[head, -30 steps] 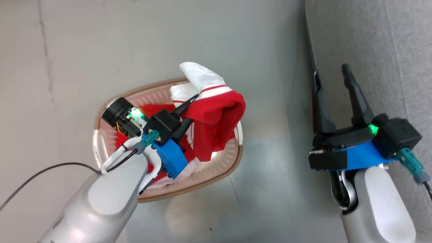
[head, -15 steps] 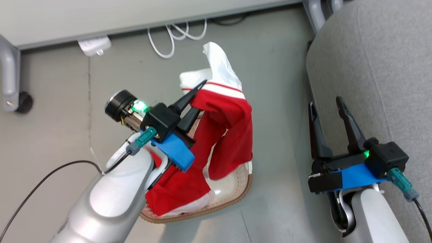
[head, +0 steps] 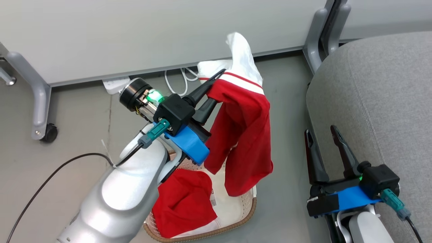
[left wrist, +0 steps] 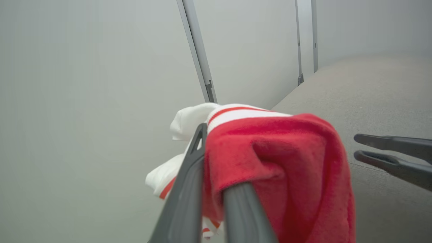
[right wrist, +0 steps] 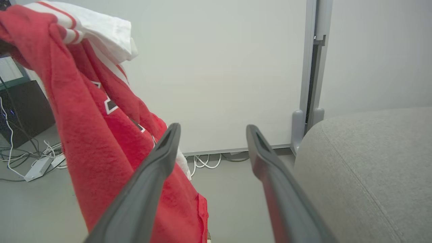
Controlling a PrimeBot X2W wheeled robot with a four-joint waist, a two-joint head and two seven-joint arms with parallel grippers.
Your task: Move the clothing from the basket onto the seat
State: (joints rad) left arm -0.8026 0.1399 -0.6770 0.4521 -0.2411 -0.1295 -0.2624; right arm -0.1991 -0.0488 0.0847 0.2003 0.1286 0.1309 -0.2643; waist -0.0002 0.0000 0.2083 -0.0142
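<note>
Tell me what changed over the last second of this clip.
The left gripper, shut on the red-and-white garment, raised it from a bunch over the basket until it hangs full length above it. The head camera tilted up too. Unchanged: the other red garment lies in the basket; the right gripper waits open beside the sofa.

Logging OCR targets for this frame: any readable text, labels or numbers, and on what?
No text is legible.
White lettering on the hanging red garment: folded fragments, unreadable.
Small white label in the basket: too small to read.
</note>
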